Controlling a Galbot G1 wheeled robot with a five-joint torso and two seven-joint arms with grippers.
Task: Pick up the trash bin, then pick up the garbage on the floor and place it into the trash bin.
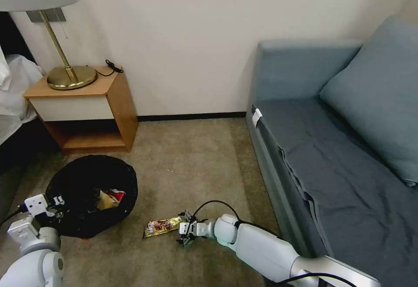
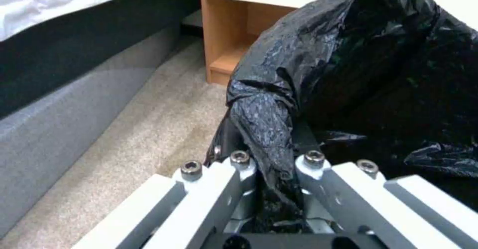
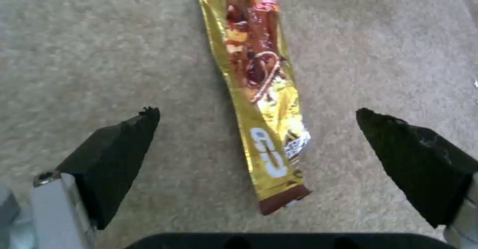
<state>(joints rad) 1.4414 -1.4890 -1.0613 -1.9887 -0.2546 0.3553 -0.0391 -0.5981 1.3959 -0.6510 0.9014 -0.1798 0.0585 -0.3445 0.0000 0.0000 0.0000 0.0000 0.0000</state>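
Lower centre: right end effector (image 3: 256, 144) gapes, empty, astride gold snack wrapper (image 3: 259, 92) — thin foil may slip; left end effector (image 2: 274, 167) pinches bin liner (image 2: 348, 73).

Place: a bedroom, like a hotel room or a room in a home.
Bed: a bed (image 1: 13, 99) with white sheets stands at the left edge.
Night stand: a small wooden night stand (image 1: 85, 113) sits just beside the bed, against the wall.
Lamp: a gold lamp (image 1: 61, 56) with a pale shade stands on the night stand.
Sofa: a blue-grey sofa (image 1: 331, 165) with a big cushion (image 1: 379, 99) fills the right side.
Floor: soft beige-brown carpet (image 1: 196, 156) covers it.
Wall: a plain cream wall (image 1: 187, 38) with a dark strip along the bottom.
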